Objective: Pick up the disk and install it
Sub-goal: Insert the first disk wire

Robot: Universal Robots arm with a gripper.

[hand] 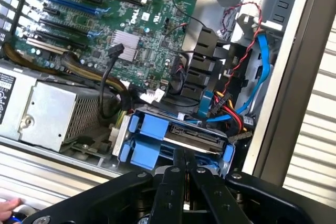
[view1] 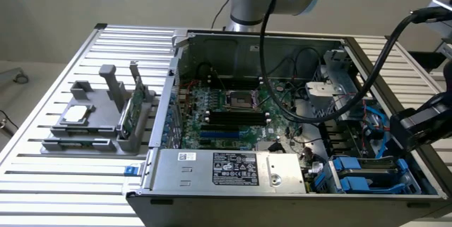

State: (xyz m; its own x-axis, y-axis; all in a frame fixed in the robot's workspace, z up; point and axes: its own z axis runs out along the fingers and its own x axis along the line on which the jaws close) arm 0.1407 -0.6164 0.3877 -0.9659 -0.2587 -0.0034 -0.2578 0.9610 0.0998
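The disk [hand: 195,138] sits in the blue holder [hand: 149,129] in a corner of the open computer case [view1: 282,206]; in the exterior view that holder [view1: 367,176] is at the lower right, beside the grey power box [view1: 226,169]. Just a thin strip of the disk shows; the strip is silver on top with a dark band under it; blue plastic sits at each end of it. The strip's long way runs in line with the near wall of the case; the rest of the disk goes down into the holder, so it seems to stand on its edge; I cannot tell how deep it goes. The gripper [hand: 184,155] is black and hangs right over the disk; its two fingers [hand: 170,182] are together, with the tips nearly touching; the tips are above the disk, and they do not touch it. Behind the holder lie the green board [hand: 105,19] and a blue cable [hand: 261,72].
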